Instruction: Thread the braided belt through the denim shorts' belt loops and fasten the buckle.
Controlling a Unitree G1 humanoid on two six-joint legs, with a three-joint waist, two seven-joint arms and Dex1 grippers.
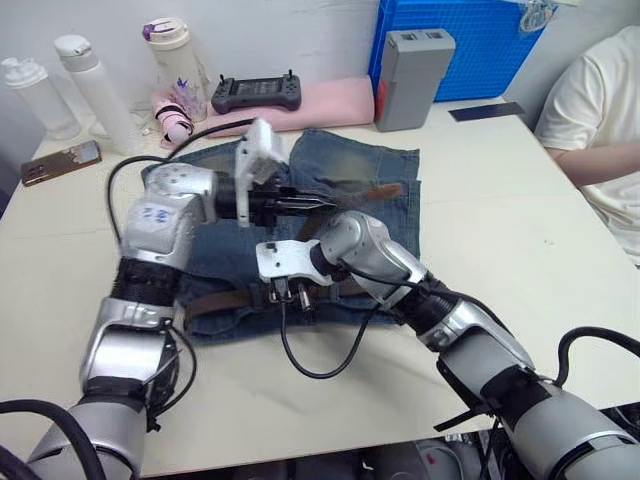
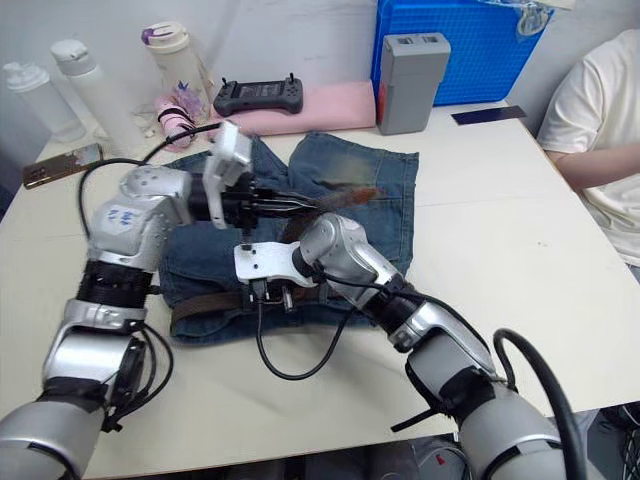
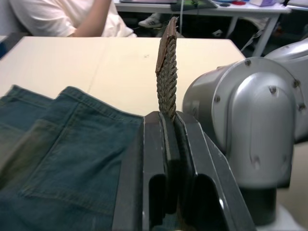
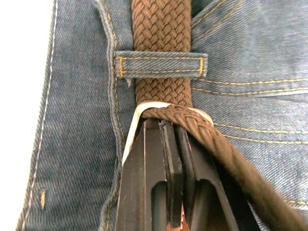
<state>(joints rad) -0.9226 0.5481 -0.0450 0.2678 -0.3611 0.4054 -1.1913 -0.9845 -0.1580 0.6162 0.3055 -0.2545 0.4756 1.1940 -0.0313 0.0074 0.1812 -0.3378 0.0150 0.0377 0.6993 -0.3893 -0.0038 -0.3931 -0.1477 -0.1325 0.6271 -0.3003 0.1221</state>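
Even, bright indoor light fell from above, casting soft shadows. The table (image 1: 520,230) looked pale, nearly washed out. The left wrist view's foreground fingers (image 3: 166,159) were slightly soft, and the upper background blurred.

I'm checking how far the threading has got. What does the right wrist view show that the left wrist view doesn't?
Right wrist view alone: the braided belt passing under a belt loop and through the silver buckle, where the right gripper is shut.

Left wrist view alone: the belt's tip sticking up from the shut left gripper, the table, and a person.

Both: belt and denim shorts.
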